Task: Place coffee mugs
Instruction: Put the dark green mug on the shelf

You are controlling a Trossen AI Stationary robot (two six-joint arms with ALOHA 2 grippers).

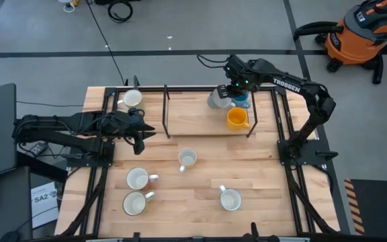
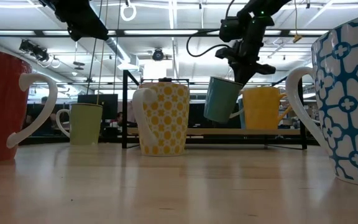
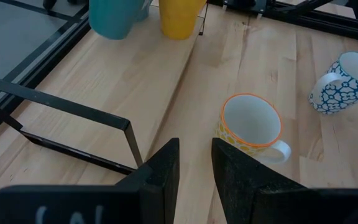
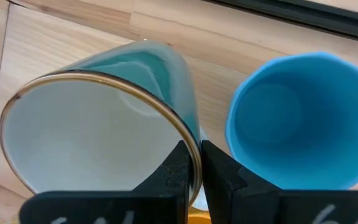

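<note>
A teal mug [image 2: 221, 99] is held clear of the wooden table [image 1: 200, 202] by the right gripper [image 1: 236, 89], seen in the upper centre of the overhead frame. It hangs tilted just below the gripper, whose fingers [image 4: 180, 173] are clamped on its rim. A bright blue mug [image 4: 297, 121] sits just beside it, and an orange-yellow mug [image 1: 236, 119] stands close below in the overhead frame, on the raised board inside the black rack [image 1: 165, 111].

The left gripper [image 1: 142, 132] is seen at centre left of the overhead frame, its fingers [image 3: 159, 180] slightly parted and holding nothing. Five more mugs are spread over the table: one at the upper left [image 1: 132, 99], a yellow-patterned one near the middle [image 1: 187, 159], two at the lower left [image 1: 138, 179] [image 1: 134, 203], and a blue-patterned one at the lower right [image 1: 230, 199].
</note>
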